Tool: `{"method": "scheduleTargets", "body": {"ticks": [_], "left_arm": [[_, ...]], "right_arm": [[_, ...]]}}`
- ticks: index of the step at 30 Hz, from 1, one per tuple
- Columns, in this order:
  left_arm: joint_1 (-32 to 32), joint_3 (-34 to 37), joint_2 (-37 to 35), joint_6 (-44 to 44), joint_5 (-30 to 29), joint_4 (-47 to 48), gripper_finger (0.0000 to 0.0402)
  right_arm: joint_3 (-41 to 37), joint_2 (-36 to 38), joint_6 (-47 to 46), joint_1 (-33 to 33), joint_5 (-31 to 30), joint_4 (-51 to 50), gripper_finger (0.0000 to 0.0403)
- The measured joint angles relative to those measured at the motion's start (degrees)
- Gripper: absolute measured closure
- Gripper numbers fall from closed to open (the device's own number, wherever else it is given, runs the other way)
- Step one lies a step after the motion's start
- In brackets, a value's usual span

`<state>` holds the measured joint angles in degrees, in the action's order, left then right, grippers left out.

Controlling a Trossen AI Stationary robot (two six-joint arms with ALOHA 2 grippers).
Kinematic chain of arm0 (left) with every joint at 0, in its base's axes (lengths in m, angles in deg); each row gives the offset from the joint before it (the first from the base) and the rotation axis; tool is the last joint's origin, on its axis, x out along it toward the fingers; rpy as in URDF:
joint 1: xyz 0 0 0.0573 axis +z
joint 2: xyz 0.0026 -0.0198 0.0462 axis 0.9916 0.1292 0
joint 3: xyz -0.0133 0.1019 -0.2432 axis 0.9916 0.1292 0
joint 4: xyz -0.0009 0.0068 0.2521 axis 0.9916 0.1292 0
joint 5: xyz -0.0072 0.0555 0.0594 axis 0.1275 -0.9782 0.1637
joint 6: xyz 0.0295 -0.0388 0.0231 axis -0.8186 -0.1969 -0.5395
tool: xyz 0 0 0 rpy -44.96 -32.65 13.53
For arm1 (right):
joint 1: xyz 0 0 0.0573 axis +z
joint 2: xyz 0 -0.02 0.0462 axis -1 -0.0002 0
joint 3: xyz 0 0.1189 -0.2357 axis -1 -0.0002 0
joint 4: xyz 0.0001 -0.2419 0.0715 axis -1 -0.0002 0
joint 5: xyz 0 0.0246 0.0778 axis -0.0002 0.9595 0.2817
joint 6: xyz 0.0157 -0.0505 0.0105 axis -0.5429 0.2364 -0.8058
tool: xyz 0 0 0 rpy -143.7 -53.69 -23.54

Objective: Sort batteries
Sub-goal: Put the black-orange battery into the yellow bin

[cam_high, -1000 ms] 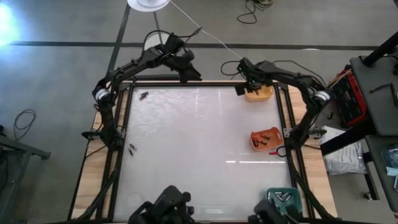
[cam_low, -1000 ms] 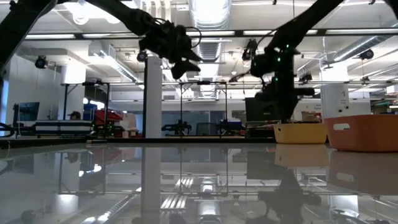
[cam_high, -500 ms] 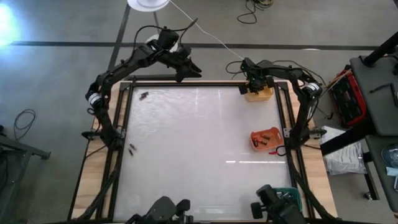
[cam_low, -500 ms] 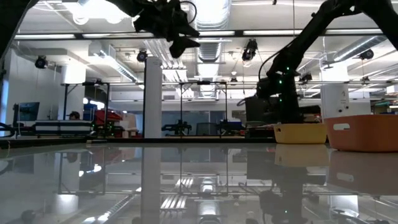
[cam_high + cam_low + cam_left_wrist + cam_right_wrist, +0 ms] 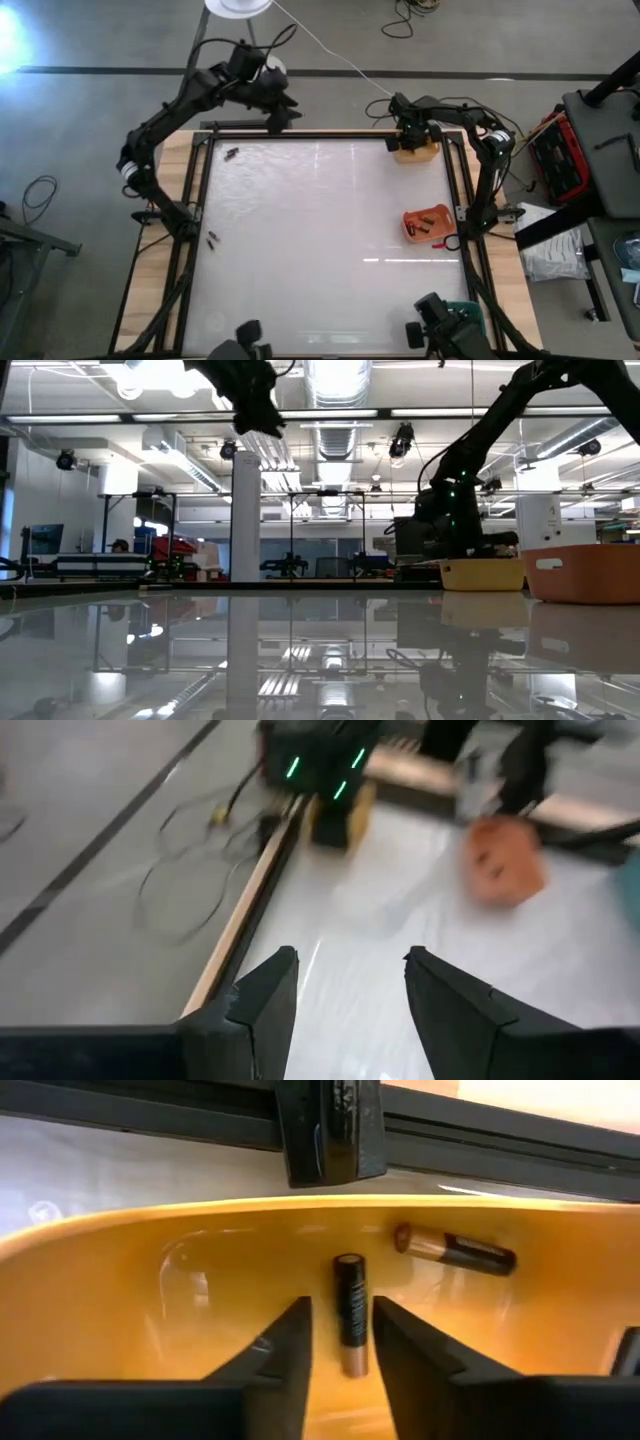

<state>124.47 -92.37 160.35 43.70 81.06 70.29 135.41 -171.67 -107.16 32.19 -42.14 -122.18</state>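
My right gripper [image 5: 342,1342] is open, low inside the yellow tray [image 5: 420,152] at the table's far right. A dark battery with a copper end [image 5: 349,1315] lies on the tray floor in line with the gap between its fingers, and I see no touch. A second battery [image 5: 455,1250] lies beside it. My left gripper [image 5: 283,118] is open and empty, raised over the far edge. Loose batteries lie at far left [image 5: 232,153] and by the left edge [image 5: 212,239]. The orange tray [image 5: 412,228] holds batteries.
A teal tray [image 5: 470,312] sits at the near right corner, partly hidden. A black frame rail [image 5: 330,1125] runs just behind the yellow tray. In the low view the yellow tray [image 5: 483,572] and orange tray [image 5: 585,572] stand at the right. The white table middle [image 5: 320,230] is bare.
My left gripper has risen and swung toward the table's left along the far edge. My right gripper has moved from beside the yellow tray toward the right and come down into it.
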Motion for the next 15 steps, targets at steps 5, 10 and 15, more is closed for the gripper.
{"method": "scheduleTargets", "body": {"ticks": [5,10,15], "left_arm": [[2.02,2.99,-0.77,-1.10,-6.80,8.00,0.0235],[6.72,11.71,-1.85,4.82,-12.18,9.88,0.0235],[12.35,21.85,-1.54,14.38,-17.57,9.80,0.0235]], "right_arm": [[2.29,2.36,2.04,0.64,0.21,-3.14,0.0264],[4.00,10.91,3.20,2.92,-0.38,-3.79,0.0217],[4.54,22.93,5.10,5.60,-2.50,-0.81,0.0188]]}}
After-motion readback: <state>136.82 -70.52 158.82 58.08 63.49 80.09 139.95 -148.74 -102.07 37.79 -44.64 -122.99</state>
